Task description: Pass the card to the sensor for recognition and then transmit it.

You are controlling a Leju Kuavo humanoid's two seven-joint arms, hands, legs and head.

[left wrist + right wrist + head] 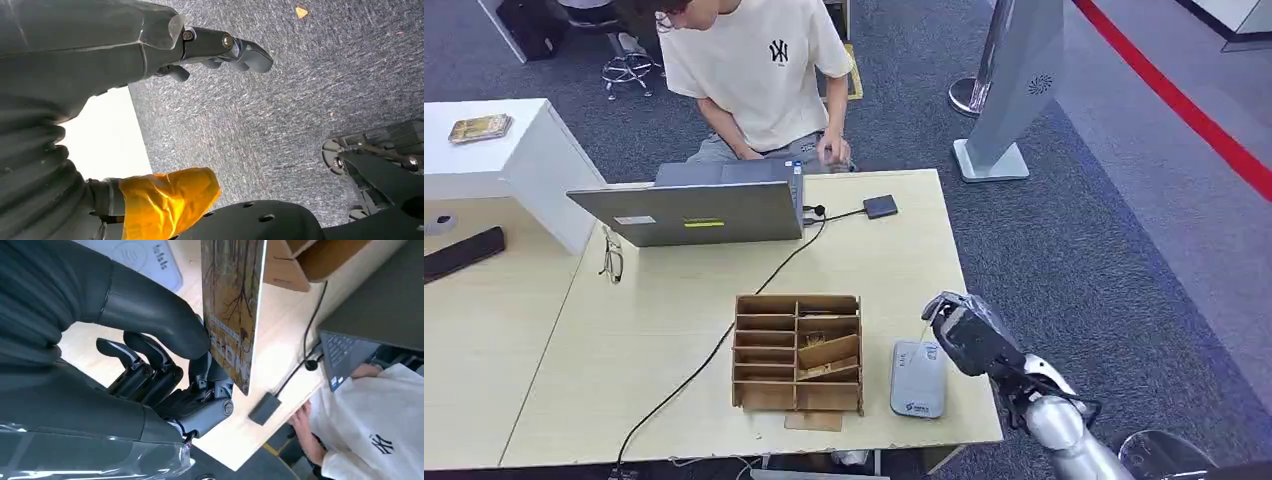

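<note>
Several compartments of the wooden organizer [797, 352] hold cards, I note. At its three o'clock, right hand [165, 365] pinches a card [232, 305] beside the sensor [918, 378]; left hand [220, 47] hangs empty, fingers apart.

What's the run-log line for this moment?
right hand: pinches card | card: upright, beside sensor, not on it | left hand: hangs over carpet, holds nothing

Office: desks [484, 330], laptop [689, 210], grey carpet [1074, 240], seated person [759, 70].
</note>
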